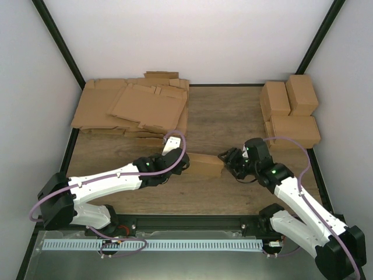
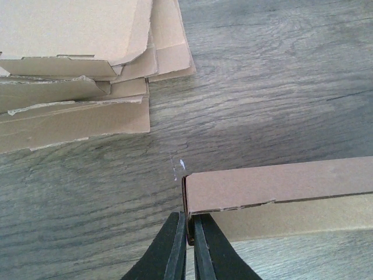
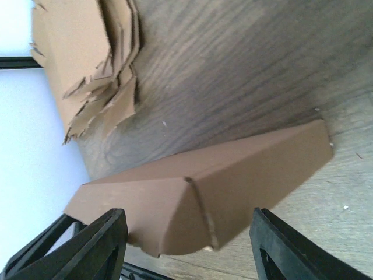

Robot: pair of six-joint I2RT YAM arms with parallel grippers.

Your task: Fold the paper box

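The paper box (image 1: 205,164), small, brown and oblong, is held above the wooden table between my two arms. My left gripper (image 1: 182,164) is at its left end. In the left wrist view the gripper (image 2: 190,219) is shut on the thin edge of the box's end panel (image 2: 280,184). My right gripper (image 1: 228,160) is at the box's right end and is open. In the right wrist view its fingers (image 3: 104,242) stand wide apart on either side of the box's rounded end flap (image 3: 233,169) without touching it.
A stack of wide flat cardboard sheets (image 1: 131,108) lies at the back left; it also shows in the left wrist view (image 2: 76,64). Several folded brown boxes (image 1: 291,111) are piled at the back right. White walls and black frame posts enclose the table.
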